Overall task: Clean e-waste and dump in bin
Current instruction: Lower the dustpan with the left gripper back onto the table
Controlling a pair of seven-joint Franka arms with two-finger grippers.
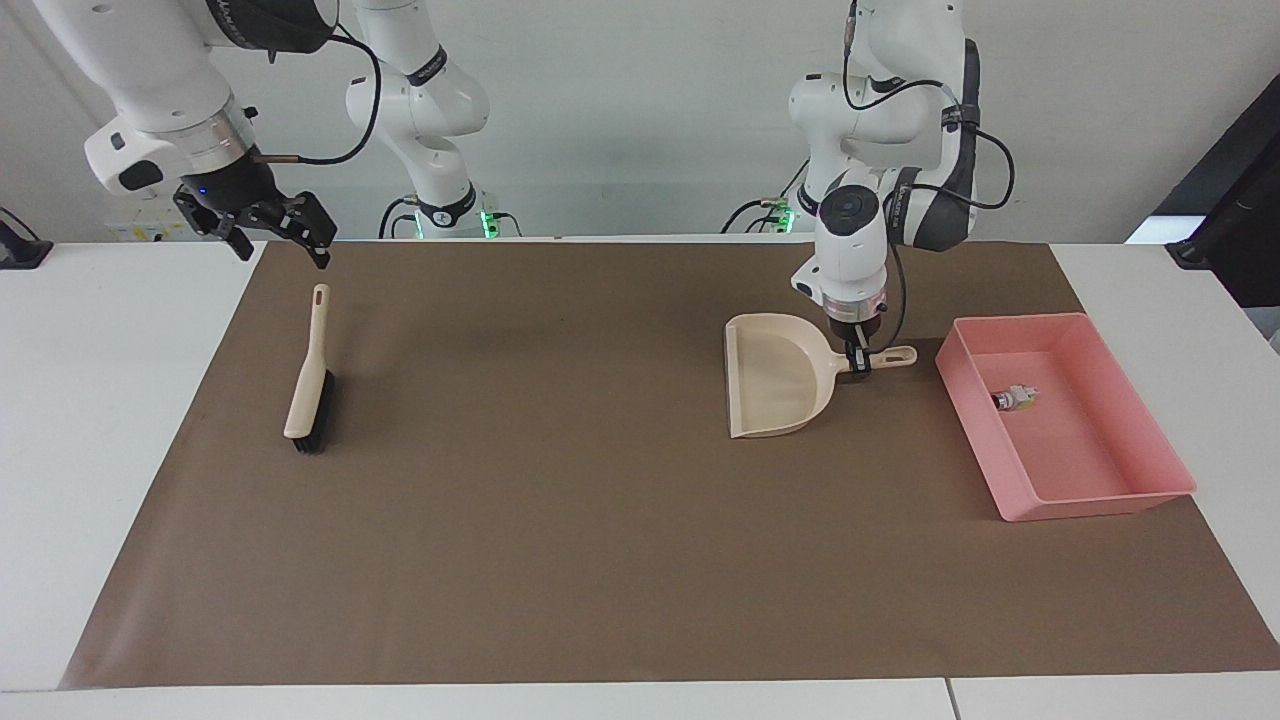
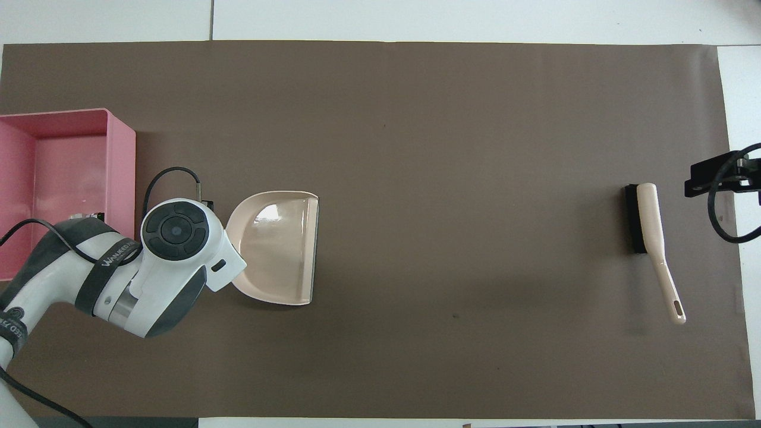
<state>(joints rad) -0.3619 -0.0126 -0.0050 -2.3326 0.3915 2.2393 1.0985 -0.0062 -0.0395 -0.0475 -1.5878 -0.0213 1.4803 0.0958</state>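
The e-waste [image 1: 1012, 397], a whitish cylinder and a dark stub, lies in the pink bin [image 1: 1095, 503] at the left arm's end of the mat. My left gripper [image 1: 860, 362] is shut on the handle of the beige dustpan [image 1: 775, 375]. The pan sits level, low on the brown mat, beside the bin toward the table's middle. In the overhead view the left wrist hides the handle; the dustpan [image 2: 276, 246] looks empty, next to the bin [image 2: 122, 172]. My right gripper [image 1: 284, 256] hangs open over the mat's edge by the brush handle, holding nothing.
A beige hand brush [image 1: 308, 375] with black bristles lies on the mat at the right arm's end, also in the overhead view as the brush [image 2: 651, 238]. The brown mat [image 1: 560, 520] covers most of the white table.
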